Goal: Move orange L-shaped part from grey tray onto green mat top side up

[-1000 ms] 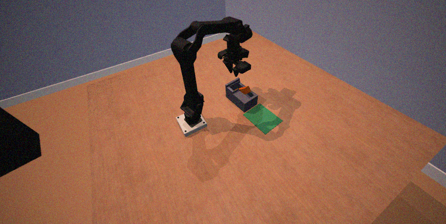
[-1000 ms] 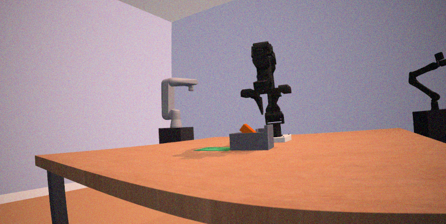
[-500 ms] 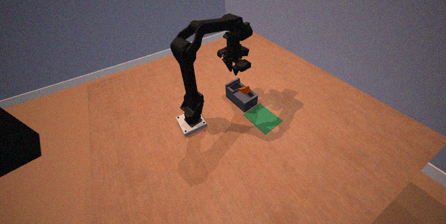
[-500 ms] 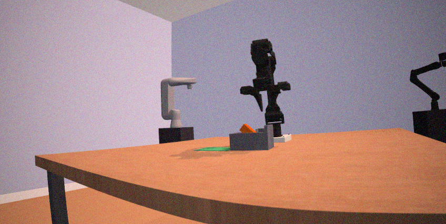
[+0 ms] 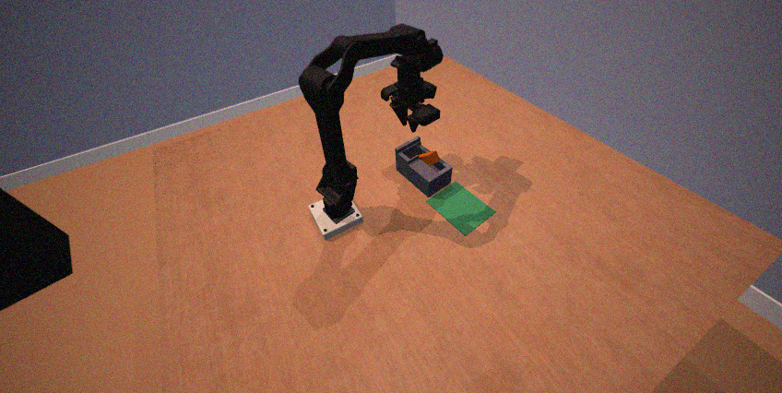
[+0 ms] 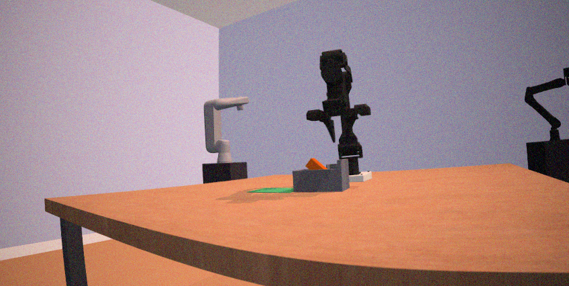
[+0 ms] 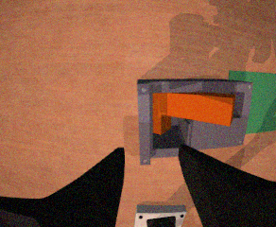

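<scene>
The orange L-shaped part (image 5: 430, 158) (image 6: 315, 164) (image 7: 199, 108) is tilted in the grey tray (image 5: 412, 175) (image 6: 319, 181) (image 7: 145, 118). Its long end, toward the mat, stands up above the tray's rim. Its L-shaped end is sunk in the pocket beside the tray's tall end wall. The green mat (image 5: 463, 208) (image 6: 273, 190) (image 7: 266, 101) lies flat beside the tray at the raised end's side. My gripper (image 5: 408, 126) (image 6: 338, 141) (image 7: 151, 151) is partly open and empty. It hangs above the tray, touching neither the tray nor the part.
The arm's white base plate (image 5: 333, 224) (image 6: 362, 176) (image 7: 161, 215) stands on the wooden table near the tray. The tray's tall end wall (image 5: 408, 146) (image 6: 343, 175) rises at the end away from the mat. Other arms stand on dark pedestals beyond the table.
</scene>
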{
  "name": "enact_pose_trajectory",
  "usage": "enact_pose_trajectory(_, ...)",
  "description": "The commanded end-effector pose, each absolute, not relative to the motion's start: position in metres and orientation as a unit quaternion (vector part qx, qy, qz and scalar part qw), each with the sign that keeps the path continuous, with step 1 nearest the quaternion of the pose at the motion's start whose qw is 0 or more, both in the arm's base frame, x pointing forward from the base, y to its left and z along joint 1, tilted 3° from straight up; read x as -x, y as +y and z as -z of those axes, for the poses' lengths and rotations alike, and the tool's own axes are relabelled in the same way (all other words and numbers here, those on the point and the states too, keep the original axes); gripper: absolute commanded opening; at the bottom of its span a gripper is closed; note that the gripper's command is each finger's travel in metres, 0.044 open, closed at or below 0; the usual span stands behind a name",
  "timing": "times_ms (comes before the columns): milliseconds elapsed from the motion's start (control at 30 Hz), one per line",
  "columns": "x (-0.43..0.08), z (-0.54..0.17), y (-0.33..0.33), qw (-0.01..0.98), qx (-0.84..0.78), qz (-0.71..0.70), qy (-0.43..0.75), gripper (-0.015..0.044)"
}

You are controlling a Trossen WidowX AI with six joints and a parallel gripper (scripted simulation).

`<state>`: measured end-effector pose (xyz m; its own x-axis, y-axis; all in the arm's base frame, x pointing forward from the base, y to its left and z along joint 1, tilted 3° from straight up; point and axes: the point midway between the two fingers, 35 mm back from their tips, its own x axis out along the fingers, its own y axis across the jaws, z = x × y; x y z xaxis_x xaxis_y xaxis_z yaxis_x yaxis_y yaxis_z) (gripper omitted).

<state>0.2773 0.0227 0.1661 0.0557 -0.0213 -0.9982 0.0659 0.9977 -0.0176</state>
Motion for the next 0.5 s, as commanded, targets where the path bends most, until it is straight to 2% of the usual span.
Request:
enact_pose_trajectory(0,-0.278,-0.166,0.022,0.726,-0.024,0.037,0.686,0.0206)
enact_pose_trajectory(100,-0.279,-0.167,0.014,0.722,-0.084,0.095,0.680,0.0280)
enact_pose_trajectory(267,-0.283,-0.169,-0.013,0.676,-0.267,0.269,0.632,0.0280)
enact_pose_trajectory(467,-0.284,-0.172,-0.048,0.548,-0.478,0.468,0.502,0.0280)
